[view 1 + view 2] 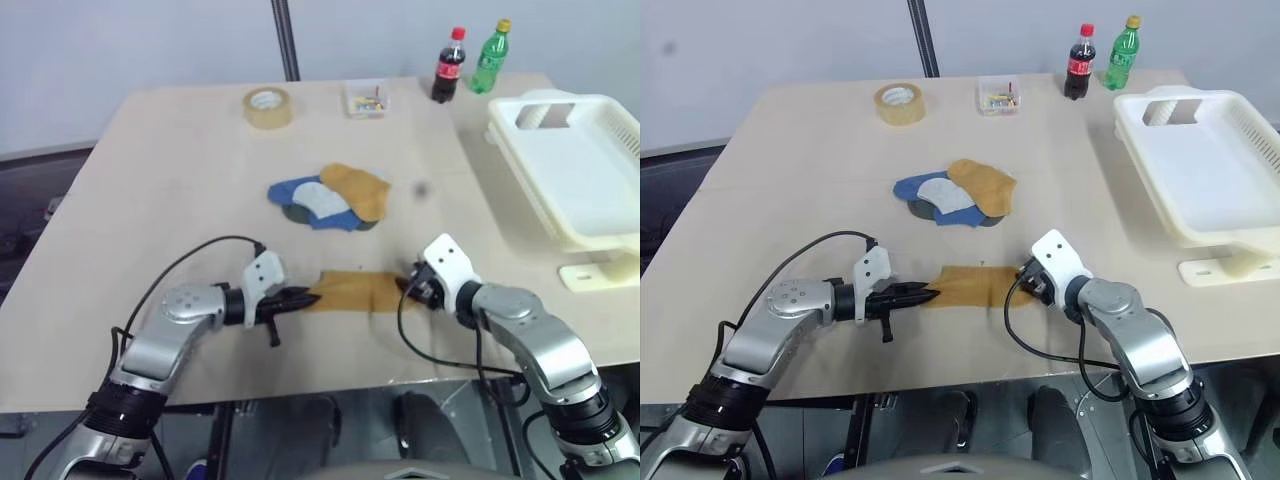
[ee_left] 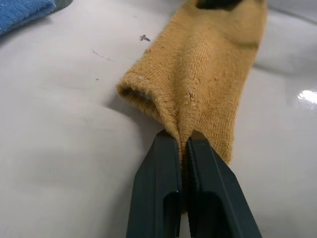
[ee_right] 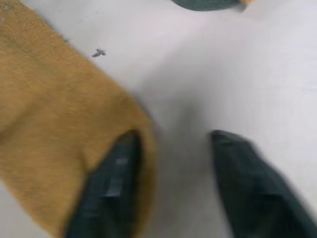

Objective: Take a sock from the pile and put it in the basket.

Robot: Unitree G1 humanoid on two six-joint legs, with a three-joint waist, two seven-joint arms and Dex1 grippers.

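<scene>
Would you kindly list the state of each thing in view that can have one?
mustard sock: flat on the table, apart from the pile, cuff pinched.
left gripper: jaws shut on the mustard sock.
right gripper: jaws open, at the sock's other end.
pile: heaped, untouched.
basket: empty.
cola bottle: upright, capped.
green bottle: upright, capped.

A mustard-yellow sock [image 1: 352, 291] lies flat on the pale desk [image 1: 170, 180], stretched between the two arms. The left gripper [image 1: 303, 298] pinches its left end with the fingers closed together, and the right gripper [image 1: 408, 287] sits at its right end. Farther back lies the pile [image 1: 332, 198] of blue, pale and yellow socks. Beyond it stand a roll of tan tape [image 1: 268, 107], a small clear box [image 1: 365, 99], a cola bottle [image 1: 449, 66] and a green bottle [image 1: 491, 57]. The white basket [image 1: 570, 165] rests at the desk's right edge.
</scene>
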